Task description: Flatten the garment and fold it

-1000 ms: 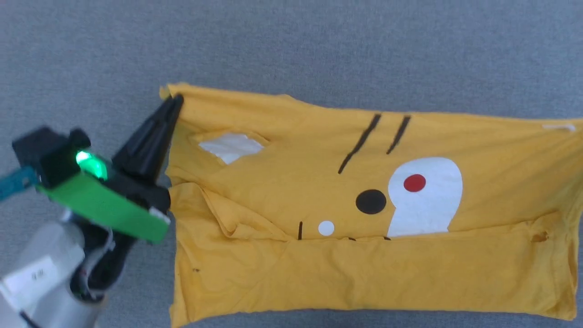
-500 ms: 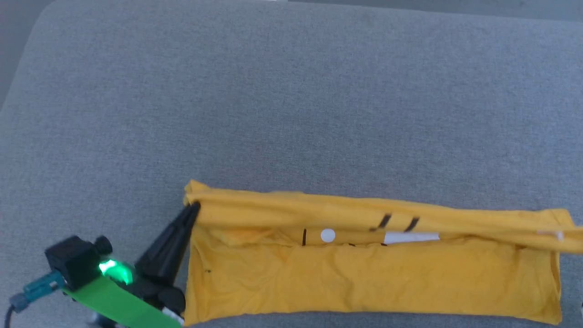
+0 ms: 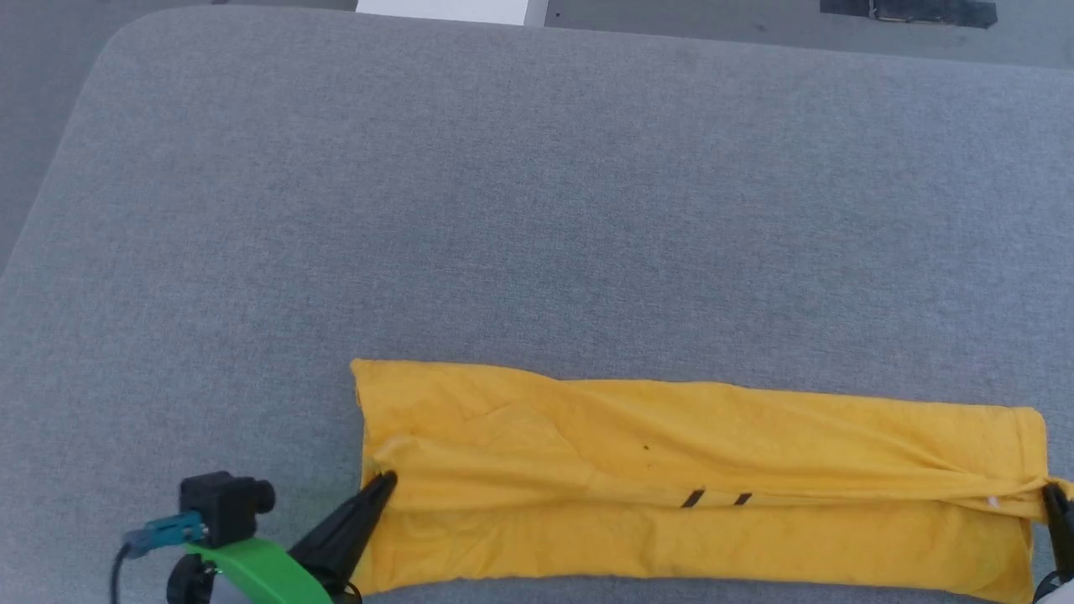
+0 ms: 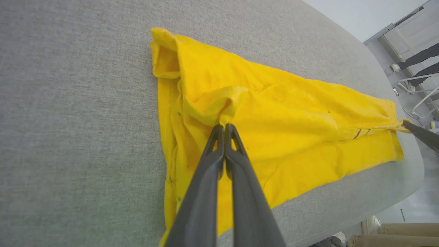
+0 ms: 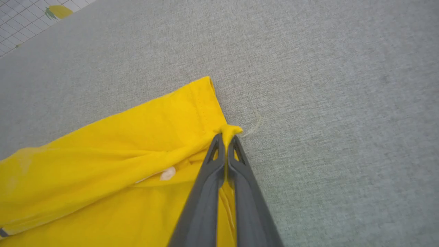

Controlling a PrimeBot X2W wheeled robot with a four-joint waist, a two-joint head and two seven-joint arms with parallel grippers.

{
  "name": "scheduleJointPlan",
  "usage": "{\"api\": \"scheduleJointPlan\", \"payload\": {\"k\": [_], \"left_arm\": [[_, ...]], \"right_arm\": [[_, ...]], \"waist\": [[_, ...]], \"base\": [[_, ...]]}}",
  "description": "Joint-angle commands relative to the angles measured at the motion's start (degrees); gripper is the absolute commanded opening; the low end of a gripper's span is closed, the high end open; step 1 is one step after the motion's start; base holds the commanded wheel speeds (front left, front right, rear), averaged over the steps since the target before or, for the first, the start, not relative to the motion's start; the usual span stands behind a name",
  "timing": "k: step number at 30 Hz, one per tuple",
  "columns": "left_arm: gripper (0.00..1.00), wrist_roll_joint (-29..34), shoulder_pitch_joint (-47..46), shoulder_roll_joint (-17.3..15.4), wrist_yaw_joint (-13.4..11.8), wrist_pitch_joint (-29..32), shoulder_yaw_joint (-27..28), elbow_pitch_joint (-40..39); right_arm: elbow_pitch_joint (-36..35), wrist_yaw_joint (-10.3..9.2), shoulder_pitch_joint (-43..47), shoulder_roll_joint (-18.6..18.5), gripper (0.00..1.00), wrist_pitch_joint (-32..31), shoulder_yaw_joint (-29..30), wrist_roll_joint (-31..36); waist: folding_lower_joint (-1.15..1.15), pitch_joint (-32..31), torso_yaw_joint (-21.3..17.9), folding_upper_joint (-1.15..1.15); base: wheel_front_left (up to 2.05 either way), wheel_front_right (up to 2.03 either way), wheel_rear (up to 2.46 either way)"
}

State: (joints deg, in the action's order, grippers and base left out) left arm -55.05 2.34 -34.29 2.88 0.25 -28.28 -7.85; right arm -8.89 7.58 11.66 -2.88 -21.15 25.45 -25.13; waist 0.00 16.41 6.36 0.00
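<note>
Folding the garment lengthwise with left claw and right claw pinching its flap ends, lower frame; likely next: laying flat, releasing.

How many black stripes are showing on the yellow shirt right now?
2. Side by side on the shirt, along its folded edge: left stripe, right stripe. More print may be hidden inside the fold.

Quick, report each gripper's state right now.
Left gripper: shut on the yellow T-shirt, pinching its folded edge.
Right gripper: shut on the T-shirt's opposite end.
</note>
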Motion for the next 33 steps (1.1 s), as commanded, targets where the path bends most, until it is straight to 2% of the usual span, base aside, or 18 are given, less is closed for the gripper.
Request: {"api": "scheduleJointPlan", "payload": {"k": [1,2,3,7,11,15,19,23,29,30,31,33], "left_arm": [[0.12,0.34,-1.72,0.38,-0.5,0.71,-0.36,1.03],[0.49,0.61,-2.36,0.66,-0.71,0.95,-0.56,1.78],[1.0,0.71,-2.84,1.01,-0.91,0.91,-0.57,2.28],[1.0,0.17,-3.99,2.81,-2.04,-1.54,1.22,2.89],[1.0,-0.18,-3.18,4.48,-4.03,-8.35,5.9,1.36],[1.0,4.71,-2.21,6.4,-8.48,-14.41,11.66,-0.41],[1.0,12.16,-1.83,10.35,-10.62,-15.18,16.99,-2.89],[1.0,18.59,-0.79,14.83,-9.45,-15.22,20.41,-3.91],[1.0,23.51,-0.47,18.58,-6.15,-15.23,22.67,-2.88],[1.0,24.03,-0.53,18.92,-5.72,-15.23,22.93,-2.69],[1.0,24.52,-0.62,19.31,-5.21,-15.24,23.2,-2.42],[1.0,25.22,-0.91,19.91,-4.42,-15.24,23.7,-2.06]], "right_arm": [[0.68,-0.09,-1.02,0.0,1.0,-0.18,-0.12,0.4],[0.93,-0.09,-1.36,0.0,1.0,-0.71,-0.42,0.74],[0.91,-0.09,-1.61,0.0,1.0,-1.09,-0.65,0.97],[-0.93,-0.09,-2.25,0.0,1.0,-2.73,-0.97,0.08],[-3.99,-0.09,-2.44,0.0,1.0,-3.32,0.38,-1.64],[-4.74,-0.09,-2.27,0.0,1.0,-4.57,1.69,0.79],[-3.0,-0.09,-2.48,0.0,1.0,-6.1,1.6,3.16],[-0.08,-0.09,-2.95,0.0,1.0,-7.29,0.45,4.91],[4.42,-0.09,-3.52,0.0,1.0,-10.26,-2.39,5.36],[4.92,-0.09,-3.43,0.0,0.39,-11.19,-3.26,5.33],[5.54,-0.09,-3.39,0.0,0.0,-12.41,-4.13,4.4],[5.99,-0.09,-3.17,0.0,0.0,-14.86,-5.69,2.52]], "waist": [[0.0,0.04,-0.09,0.0],[0.0,0.1,-0.12,0.0],[0.0,0.14,-0.12,0.0],[0.0,0.17,-0.18,0.0],[0.0,-0.1,-0.34,0.0],[0.0,-0.03,-0.04,0.0],[0.0,0.83,0.68,0.0],[0.0,1.9,1.48,0.0],[0.0,2.79,2.39,0.0],[0.0,2.83,2.51,0.0],[0.0,2.82,2.63,0.0],[0.0,2.65,2.83,0.0]], "base": [[0.0,0.0,0.0],[0.0,0.0,0.0],[0.0,0.0,0.0],[0.0,0.0,0.0],[0.0,0.0,0.0],[0.0,0.0,0.0],[0.0,0.0,0.0],[0.0,0.0,0.0],[0.0,0.0,0.0],[0.0,0.0,0.0],[0.0,0.0,0.0],[0.0,0.0,0.0]]}}
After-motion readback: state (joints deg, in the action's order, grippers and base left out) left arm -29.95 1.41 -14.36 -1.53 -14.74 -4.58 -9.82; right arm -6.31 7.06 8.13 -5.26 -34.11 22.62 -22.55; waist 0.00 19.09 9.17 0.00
